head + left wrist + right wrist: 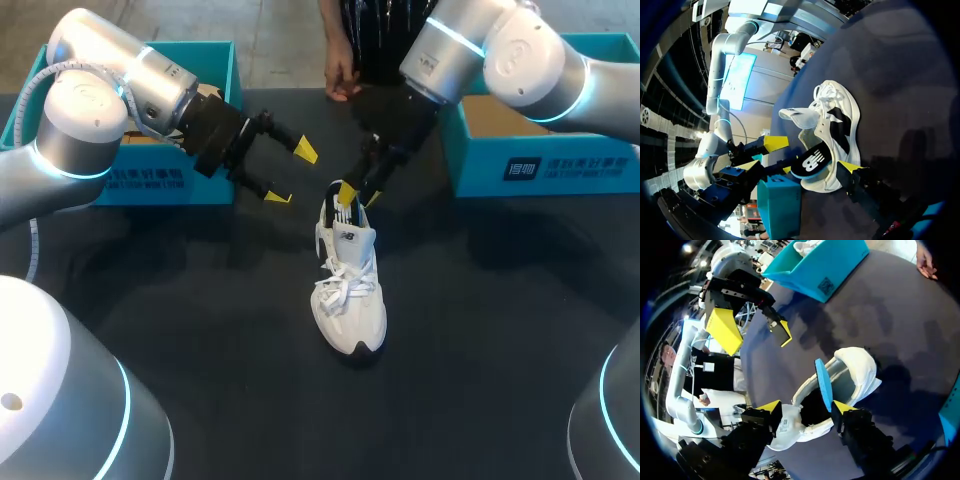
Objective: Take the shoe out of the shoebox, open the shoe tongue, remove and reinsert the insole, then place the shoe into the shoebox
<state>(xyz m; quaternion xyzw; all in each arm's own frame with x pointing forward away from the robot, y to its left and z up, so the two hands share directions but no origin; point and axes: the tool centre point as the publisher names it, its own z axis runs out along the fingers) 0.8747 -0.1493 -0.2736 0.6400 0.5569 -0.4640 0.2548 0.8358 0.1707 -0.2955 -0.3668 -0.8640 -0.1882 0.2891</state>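
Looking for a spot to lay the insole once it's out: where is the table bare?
Bare table lies either side of the shoe, toward the near edge: one patch in front of the left shoebox, one in front of the right shoebox. Crowded between the boxes: left hand, right hand at the heel, a person's hand.

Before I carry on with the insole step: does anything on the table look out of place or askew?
Only the insole: it stands on edge, partly out of the shoe at the heel opening, between the fingers of the open right gripper, not lying flat inside. Nothing looks damaged.
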